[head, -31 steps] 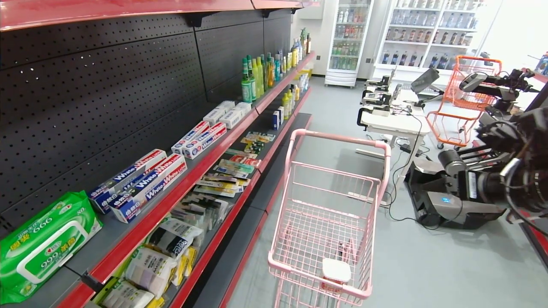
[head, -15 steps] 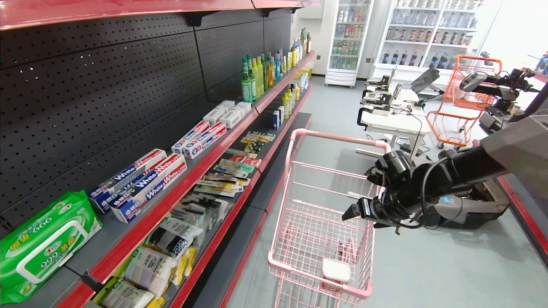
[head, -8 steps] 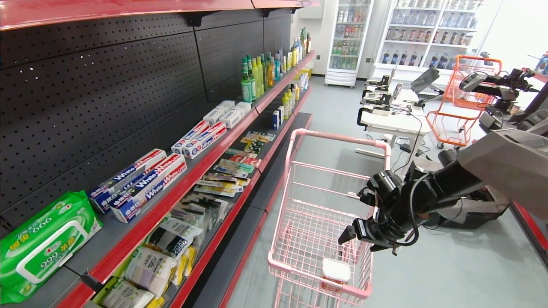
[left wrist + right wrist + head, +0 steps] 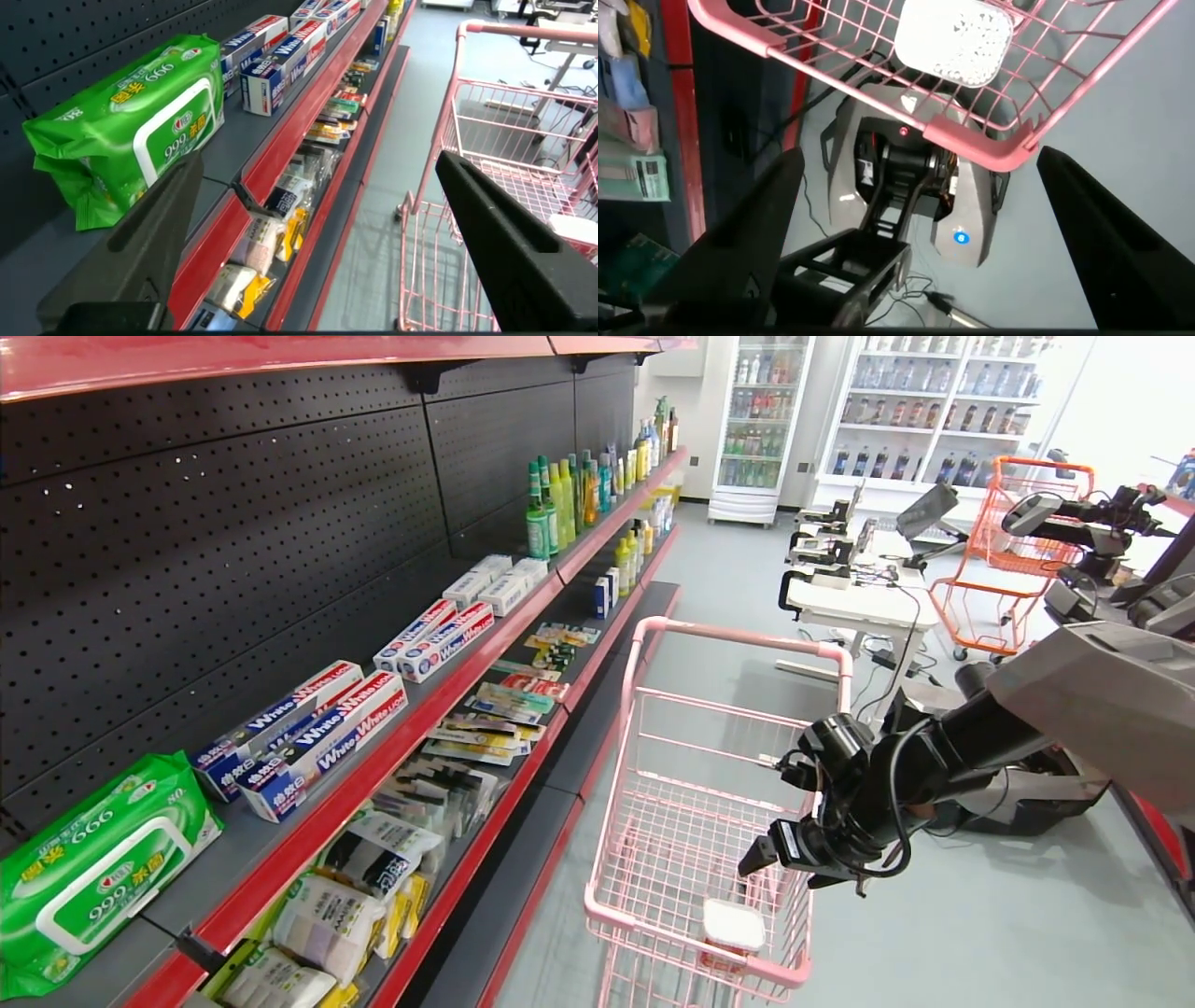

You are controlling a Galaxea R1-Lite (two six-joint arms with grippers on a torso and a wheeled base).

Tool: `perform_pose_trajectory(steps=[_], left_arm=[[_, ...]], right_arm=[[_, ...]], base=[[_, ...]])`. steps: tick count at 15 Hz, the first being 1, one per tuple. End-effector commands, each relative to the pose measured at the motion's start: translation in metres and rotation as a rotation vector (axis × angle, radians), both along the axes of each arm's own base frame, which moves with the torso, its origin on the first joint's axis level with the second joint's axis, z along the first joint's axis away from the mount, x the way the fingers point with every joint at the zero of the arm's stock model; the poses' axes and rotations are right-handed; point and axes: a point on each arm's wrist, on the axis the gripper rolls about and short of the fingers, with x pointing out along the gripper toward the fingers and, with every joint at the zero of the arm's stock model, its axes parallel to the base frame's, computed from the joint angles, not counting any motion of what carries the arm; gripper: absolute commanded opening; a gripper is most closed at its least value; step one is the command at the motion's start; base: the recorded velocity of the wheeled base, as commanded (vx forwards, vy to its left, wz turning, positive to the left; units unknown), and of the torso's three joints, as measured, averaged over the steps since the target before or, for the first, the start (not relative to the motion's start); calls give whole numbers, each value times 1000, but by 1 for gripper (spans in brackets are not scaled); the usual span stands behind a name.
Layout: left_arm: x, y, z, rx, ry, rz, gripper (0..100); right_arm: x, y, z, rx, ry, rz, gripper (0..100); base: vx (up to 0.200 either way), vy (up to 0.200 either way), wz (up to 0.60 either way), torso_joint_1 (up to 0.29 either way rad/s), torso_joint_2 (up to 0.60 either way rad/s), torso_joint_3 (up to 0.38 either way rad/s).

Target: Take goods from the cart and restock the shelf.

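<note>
A pink wire cart (image 4: 738, 639) stands in the aisle beside the red-edged shelf (image 4: 373, 775). A white-lidded container (image 4: 733, 926) lies in the cart's near end, and the right wrist view shows it (image 4: 952, 37) through the basket wires. My right gripper (image 4: 758, 857) hangs open over the cart's right side, a little beyond the container, with nothing between its fingers (image 4: 738, 252). My left gripper (image 4: 318, 163) is open and holds nothing; it is beside the shelf, close to a green wet-wipes pack (image 4: 131, 121).
Toothpaste boxes (image 4: 317, 723), the wipes pack (image 4: 93, 868) and bottles (image 4: 560, 504) line the upper shelf; flat packets fill the lower one. A dark machine (image 4: 1027, 812) sits on the floor right of the cart. A desk (image 4: 859, 602) and an orange cart (image 4: 1018, 551) stand farther back.
My right arm has swung in from the right and come down over the cart's right side; in the last half second it barely moved. The cart and its container stayed put.
</note>
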Motion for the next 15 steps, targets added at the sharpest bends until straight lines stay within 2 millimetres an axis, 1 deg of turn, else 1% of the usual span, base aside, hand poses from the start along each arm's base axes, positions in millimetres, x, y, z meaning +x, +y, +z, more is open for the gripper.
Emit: perform_pose_trajectory(steps=[1,5,11,15], left_arm=[[0,0,0,0,1,1,100],[0,0,0,0,1,1,100],[0,0,0,0,1,1,100],[0,0,0,0,1,1,100]], right_arm=[[0,0,1,1,-5,1,100],[-2,-1,0,-6,-1,18,100],[-1,-2,0,-7,-5,14,100],[-1,-5,-1,-29,-18,54,100]], base=[[0,0,0,0,0,0],[0,0,0,0,0,0],[0,0,0,-86,191,96],[0,0,0,-115,245,134]])
